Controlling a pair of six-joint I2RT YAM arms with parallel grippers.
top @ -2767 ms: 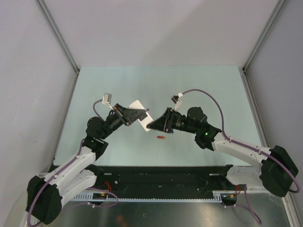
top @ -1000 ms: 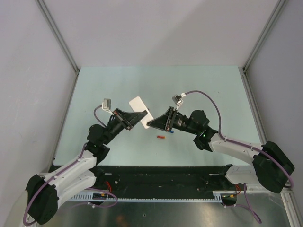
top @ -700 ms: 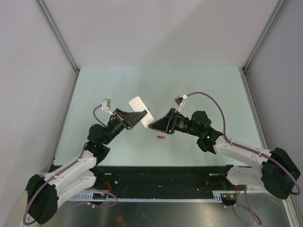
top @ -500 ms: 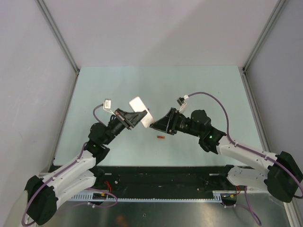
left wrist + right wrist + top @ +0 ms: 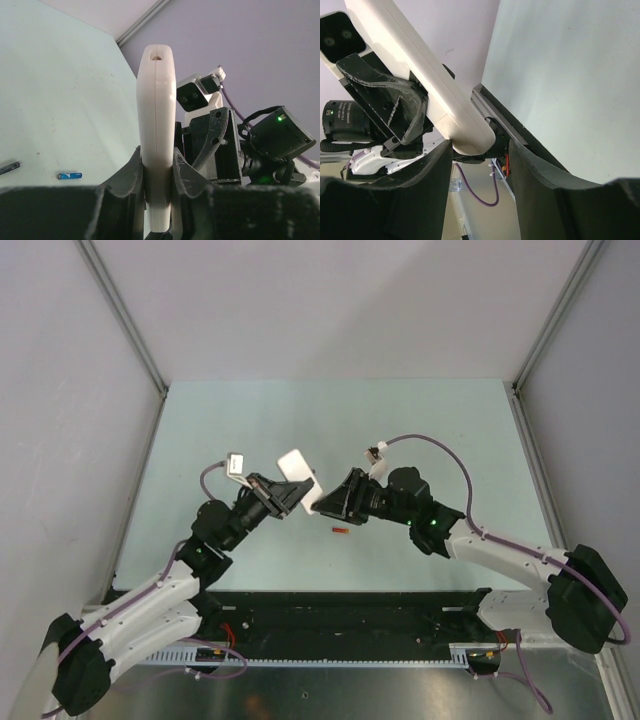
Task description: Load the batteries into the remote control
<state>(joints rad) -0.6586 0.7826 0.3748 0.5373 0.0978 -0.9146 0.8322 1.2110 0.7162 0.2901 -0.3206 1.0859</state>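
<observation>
The bench [image 5: 420,440] is recorded as carrying only loose stock; the work itself is held raised above it. The left gripper [image 5: 156,157] is found pinched on the remote control [image 5: 156,100], which is clamped across its two flat faces partway along its length and presented edge-on. The right gripper [image 5: 481,150] is seen spread about the remote's free end, with a gap visible on one side, so no firm hold is judged to be taken there yet. The step in hand is judged to be a two-gripper steadying or regrasp ahead of loading. It is best done if the right fingers are squared to the flat faces and closed fully before any load is eased by the left gripper, and if no twist is put through the slim body. Whether the battery bay is uncovered cannot be told. An orange-red battery [image 5: 341,531] is noted on the bench just below the grippers. A blue battery [image 5: 70,175] and a dark battery [image 5: 10,167] are noted near each other on the bench. None is held.
</observation>
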